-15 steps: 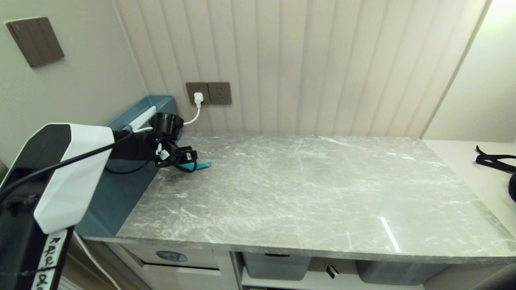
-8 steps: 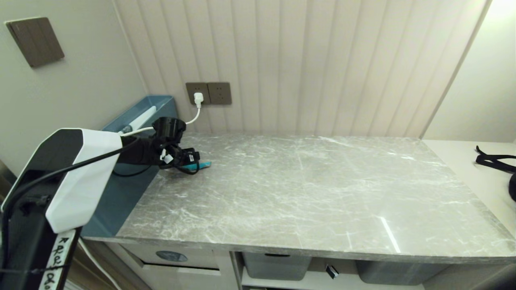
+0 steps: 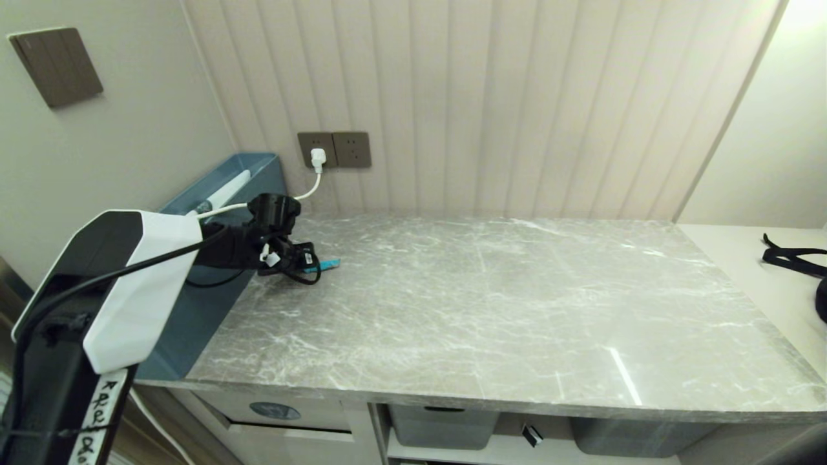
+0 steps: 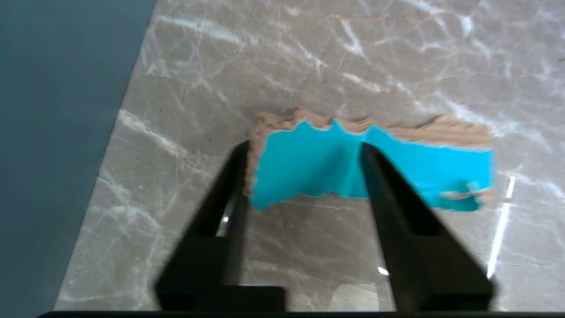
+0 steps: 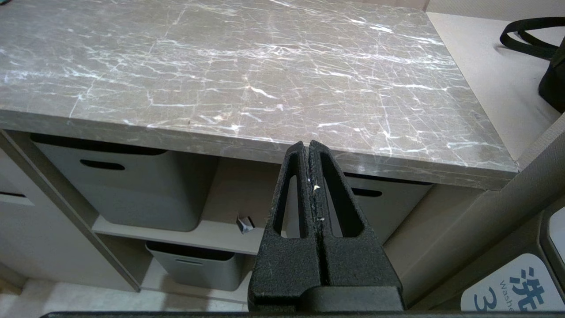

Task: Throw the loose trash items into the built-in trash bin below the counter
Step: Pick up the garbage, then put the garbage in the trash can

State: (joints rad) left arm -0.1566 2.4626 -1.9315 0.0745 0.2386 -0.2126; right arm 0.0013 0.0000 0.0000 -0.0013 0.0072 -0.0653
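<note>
Step in hand: picking up the first scrap. The left gripper (image 3: 309, 259) sits low at the far-left corner of the counter (image 3: 491, 310), about 10 o'clock from the slab's middle in the head view, right beside the blue bin-like tray (image 3: 194, 303). In the left wrist view its two black fingers (image 4: 388, 194) straddle the teal wrapper strip (image 4: 309, 168), one at the torn brownish end, one across the middle; the jaws stand apart with teal between them, not yet pinched, and the strip looks slightly buckled. It is touching or nearly touching the marble; I cannot tell which.

The right gripper (image 5: 311, 176) hangs parked in front of the counter edge, fingers pressed together, holding nothing.

The built-in trash bin (image 3: 274, 411) shows at 7 o'clock below the counter's front edge, blue oval sticker visible, flap apparently closed. The grey tubs (image 5: 128, 190) next to it are not the target. The black torn piece is not seen on the slab.

Next move probably needs the jaws squeezed fully onto the thin strip, then a lift clear of the slab and a carry down to the flap. Risk: flimsy wrapper slips out.
</note>
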